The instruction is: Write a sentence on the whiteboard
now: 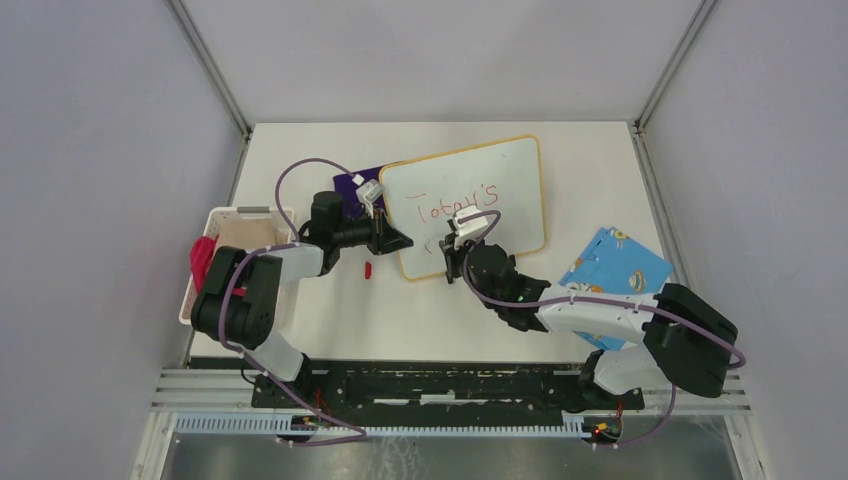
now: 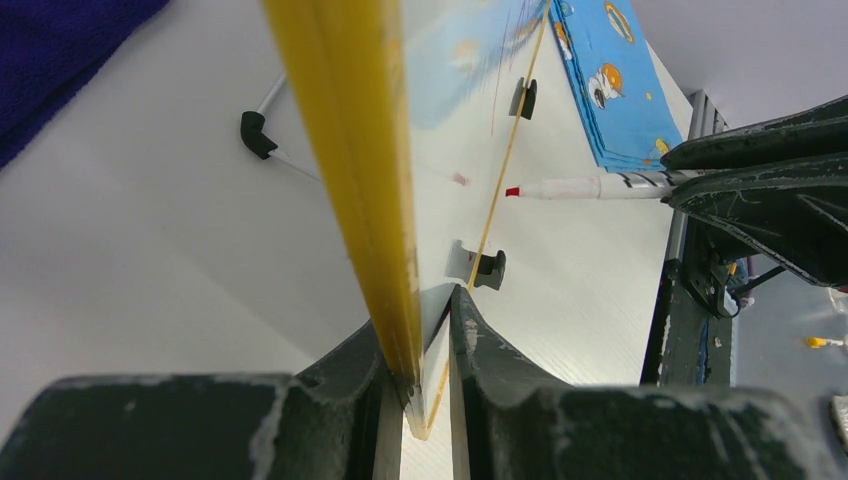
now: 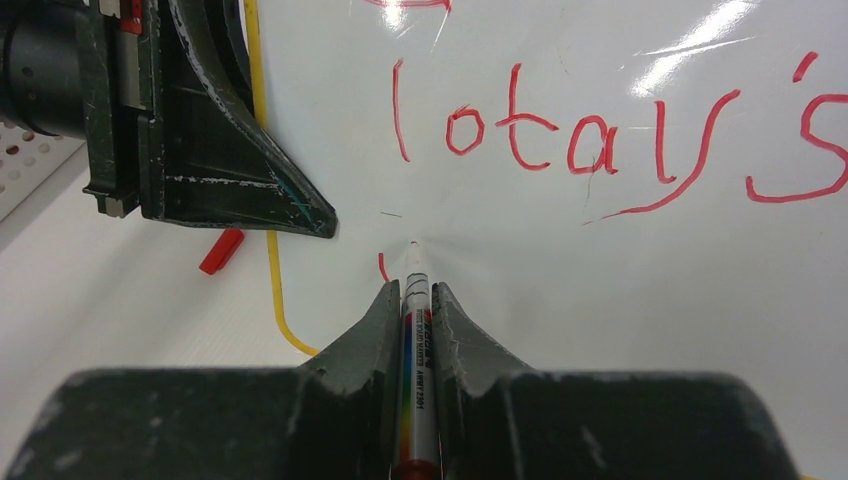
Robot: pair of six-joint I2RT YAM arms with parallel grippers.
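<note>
Clamps the whiteboard (image 1: 470, 205) by its frame in the left hand (image 2: 425, 300) and the marker (image 3: 416, 350) in the right hand (image 3: 410, 290), with the sentence (image 3: 600, 140) one line in; calls next for strokes beneath it.

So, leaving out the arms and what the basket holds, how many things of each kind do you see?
Whiteboard: 1
Marker: 1
Red cap: 1
Cloths: 2, blue patterned cloth and purple cloth
Basket: 1
Total: 6

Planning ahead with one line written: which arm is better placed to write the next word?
Right: the right gripper holds the marker, tip at the whiteboard below the sentence; the left gripper is clamped on the board's edge.
</note>
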